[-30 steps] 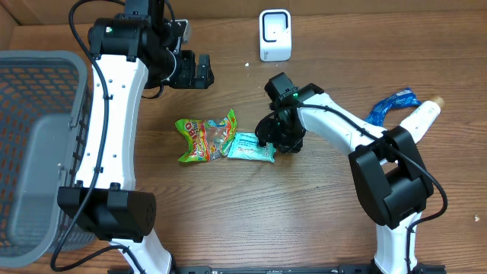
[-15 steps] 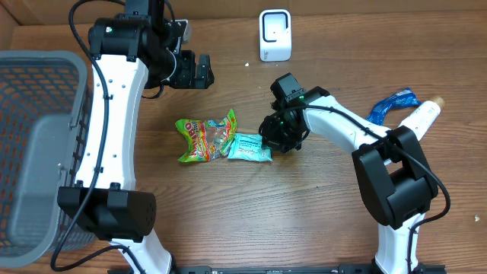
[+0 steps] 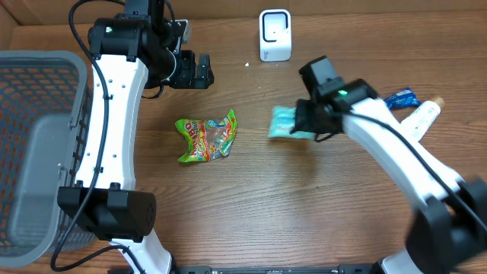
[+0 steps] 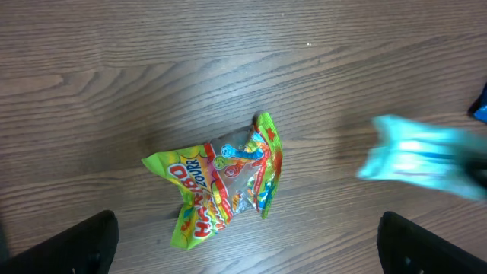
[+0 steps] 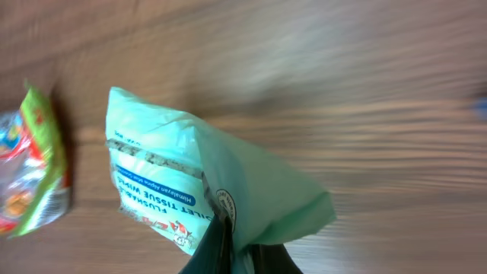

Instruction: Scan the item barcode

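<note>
The item, a mint-green packet of tissue wipes (image 3: 283, 122), hangs in the air above the table, blurred by motion, with my right gripper (image 3: 306, 120) shut on its right end. In the right wrist view the packet (image 5: 205, 179) takes up the middle of the frame, its edge pinched where my right gripper (image 5: 236, 255) closes on it. Its barcode is hidden. The white scanner (image 3: 275, 35) stands at the back of the table, beyond the packet. My left gripper (image 3: 199, 70) hovers open at the back left, empty. From the left wrist, the packet (image 4: 415, 156) appears at the right.
A green and yellow candy bag (image 3: 207, 137) lies on the table left of the packet and below my left gripper (image 4: 247, 240). A grey mesh basket (image 3: 38, 152) sits at the far left. A blue packet (image 3: 399, 99) and a white tube (image 3: 422, 116) lie at the right.
My right gripper closed on the tissue packet beside the candy bag, then lifted it up and to the right. The left arm has stayed still.
</note>
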You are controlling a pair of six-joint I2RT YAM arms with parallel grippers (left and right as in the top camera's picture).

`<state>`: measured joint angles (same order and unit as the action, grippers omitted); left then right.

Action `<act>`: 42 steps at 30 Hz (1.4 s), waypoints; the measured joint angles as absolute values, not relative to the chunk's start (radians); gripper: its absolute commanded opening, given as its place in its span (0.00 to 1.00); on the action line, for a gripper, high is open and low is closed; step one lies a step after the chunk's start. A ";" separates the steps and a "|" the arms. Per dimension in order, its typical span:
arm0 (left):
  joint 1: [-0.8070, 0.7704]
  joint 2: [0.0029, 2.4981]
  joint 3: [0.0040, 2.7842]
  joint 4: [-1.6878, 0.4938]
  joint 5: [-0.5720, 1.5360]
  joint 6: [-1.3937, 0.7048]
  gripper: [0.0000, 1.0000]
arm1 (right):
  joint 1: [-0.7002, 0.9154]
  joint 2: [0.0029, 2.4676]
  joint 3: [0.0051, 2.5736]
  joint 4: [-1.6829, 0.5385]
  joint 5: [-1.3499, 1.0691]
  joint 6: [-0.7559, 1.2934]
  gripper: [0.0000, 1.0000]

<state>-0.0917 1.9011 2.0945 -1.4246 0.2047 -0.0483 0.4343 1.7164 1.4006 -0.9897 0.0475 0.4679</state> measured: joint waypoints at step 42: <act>-0.092 1.901 2.094 -1.425 0.205 -0.048 1.00 | 0.932 1.921 1.405 -1.085 0.576 0.311 0.88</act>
<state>-0.0917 1.9011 2.0945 -1.4246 0.2047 -0.0483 0.9318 1.9209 1.4052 -1.0851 0.5762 0.3107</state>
